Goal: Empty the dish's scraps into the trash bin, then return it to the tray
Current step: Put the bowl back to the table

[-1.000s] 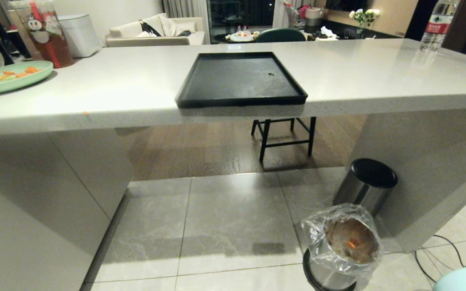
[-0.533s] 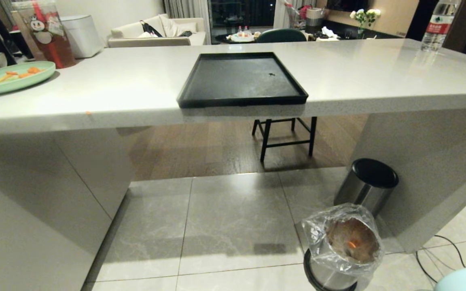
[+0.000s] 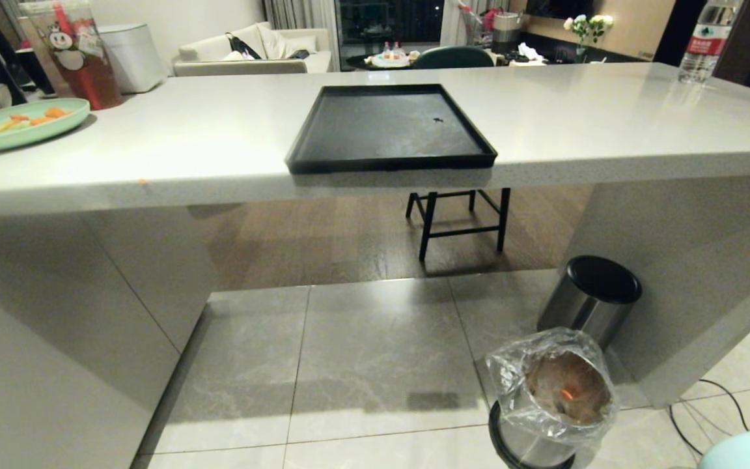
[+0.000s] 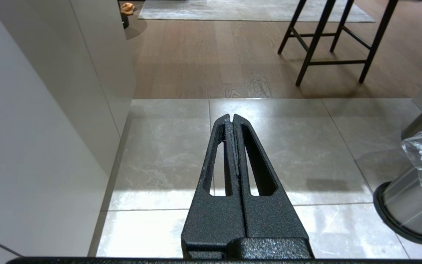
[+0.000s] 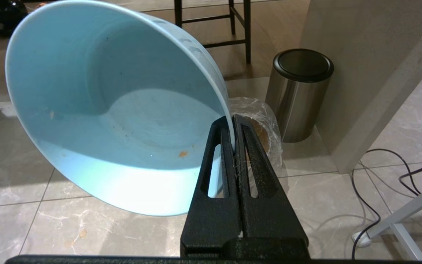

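Head view: I see the flat matte-black rectangular tray [image 3: 390, 127] bare at the counter's near edge, and the small steel trash bin with clear plastic bag [image 3: 551, 391] on the floor, near right, orange scraps [image 3: 566, 393] inside. Neither arm shows.

Left wrist view: my left gripper [image 4: 233, 121] is pressed closed, empty, idle over floor tiles.

Right wrist view: my right gripper [image 5: 233, 123] is clamped on the rim of the small round pale-blue bowl [image 5: 112, 106], tilted, near the bin, only crumbs inside. Dumping looks done; return to tray remains.
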Robot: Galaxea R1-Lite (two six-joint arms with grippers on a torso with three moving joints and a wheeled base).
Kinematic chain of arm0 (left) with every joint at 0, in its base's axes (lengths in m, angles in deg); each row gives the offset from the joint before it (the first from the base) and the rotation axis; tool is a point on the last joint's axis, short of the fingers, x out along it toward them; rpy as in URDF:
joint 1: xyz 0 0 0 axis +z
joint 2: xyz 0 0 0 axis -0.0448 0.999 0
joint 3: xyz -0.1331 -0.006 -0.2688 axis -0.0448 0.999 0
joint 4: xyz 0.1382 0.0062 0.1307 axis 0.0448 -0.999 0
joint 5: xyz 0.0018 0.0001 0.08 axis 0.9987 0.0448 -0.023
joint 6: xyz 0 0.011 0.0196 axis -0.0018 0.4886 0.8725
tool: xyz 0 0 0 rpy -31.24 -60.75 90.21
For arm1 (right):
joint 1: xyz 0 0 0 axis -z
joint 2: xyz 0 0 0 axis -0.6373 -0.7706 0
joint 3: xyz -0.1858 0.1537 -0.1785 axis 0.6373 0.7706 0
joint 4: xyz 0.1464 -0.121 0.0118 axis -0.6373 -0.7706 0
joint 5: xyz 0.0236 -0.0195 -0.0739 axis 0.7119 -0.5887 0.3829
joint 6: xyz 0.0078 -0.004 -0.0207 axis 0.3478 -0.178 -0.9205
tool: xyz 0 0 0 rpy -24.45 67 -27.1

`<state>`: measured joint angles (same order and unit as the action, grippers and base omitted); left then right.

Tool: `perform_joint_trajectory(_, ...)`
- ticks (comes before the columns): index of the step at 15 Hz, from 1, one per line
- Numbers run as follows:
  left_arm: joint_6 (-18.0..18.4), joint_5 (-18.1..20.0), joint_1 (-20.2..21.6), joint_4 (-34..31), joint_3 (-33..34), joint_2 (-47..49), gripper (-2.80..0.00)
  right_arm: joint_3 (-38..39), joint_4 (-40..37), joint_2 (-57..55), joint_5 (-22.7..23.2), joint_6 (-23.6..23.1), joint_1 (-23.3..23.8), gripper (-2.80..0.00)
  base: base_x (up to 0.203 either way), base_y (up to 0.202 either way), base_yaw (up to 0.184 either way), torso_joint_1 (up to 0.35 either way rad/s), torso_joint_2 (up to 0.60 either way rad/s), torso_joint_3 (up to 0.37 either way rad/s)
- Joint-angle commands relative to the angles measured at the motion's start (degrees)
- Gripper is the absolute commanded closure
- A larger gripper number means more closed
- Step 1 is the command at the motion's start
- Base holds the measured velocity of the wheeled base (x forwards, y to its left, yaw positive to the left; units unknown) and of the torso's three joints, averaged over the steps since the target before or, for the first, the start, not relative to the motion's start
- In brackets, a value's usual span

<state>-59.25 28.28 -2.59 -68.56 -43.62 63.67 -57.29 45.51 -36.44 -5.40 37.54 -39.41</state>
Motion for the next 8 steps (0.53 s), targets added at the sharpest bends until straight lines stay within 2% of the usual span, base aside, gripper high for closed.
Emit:
perform_joint_trajectory(1, -0.1, 0.0, 0.0, 0.0, 0.0, 0.1, 0.00, 0.0, 0.0, -0.1, -0.1, 0.0, 0.0, 0.00, 0.000, 0.000, 0.000, 0.000, 0.00, 0.000)
perform_joint_trajectory(8, -0.1, 0.0, 0.0, 0.0, 0.0, 0.1, 0.00, 0.0, 0.0, -0.1, 0.0, 0.0, 0.0, 0.00, 0.000, 0.000, 0.000, 0.000, 0.00, 0.000)
